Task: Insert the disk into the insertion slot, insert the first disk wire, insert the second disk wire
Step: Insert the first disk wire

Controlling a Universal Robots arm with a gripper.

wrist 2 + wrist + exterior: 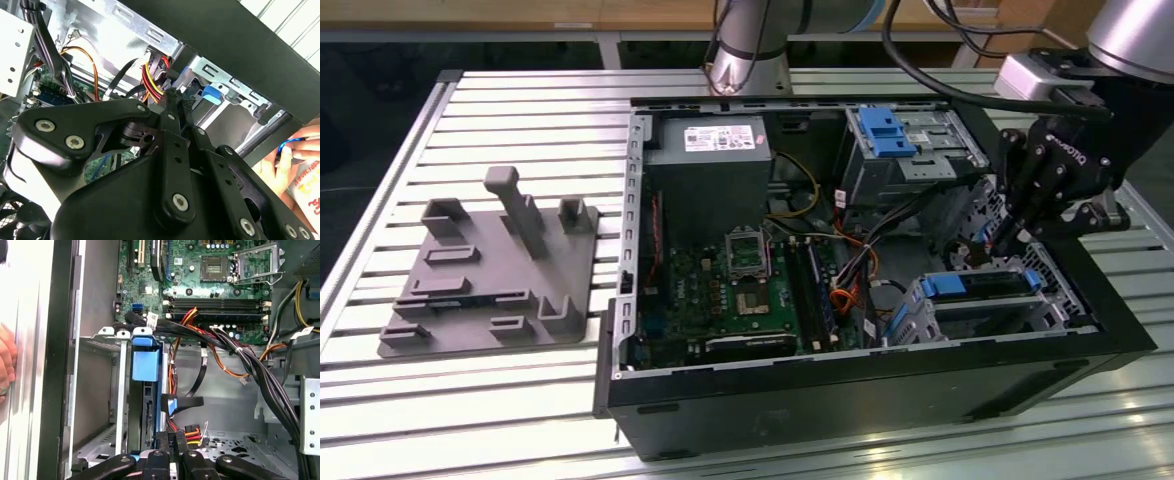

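Note:
The disk [983, 285], with its blue caddy handle [145, 360], sits inside the insertion slot [921, 315], the low silver cage [120, 390] at the case's corner on the exterior view's right. A blue connector [167, 405] on a flat black cable lies against the disk's end. My gripper [1011, 240] hangs just behind the cage. In both wrist views its fingertips [166, 440] stand close together on the black end of a red, yellow and black wire bundle [192, 432], right at the disk's end. The same gripper [176, 95] and wire bundle [150, 80] appear in the second wrist view.
A taller grey cage with a blue latch [894, 135], the power supply [707, 150] and the motherboard [734, 290] fill the open case. Thick cable bundles [250, 365] cross beside the slot. A person's hand [285, 160] rests outside the case wall. A grey fixture plate [494, 270] lies on the slatted table.

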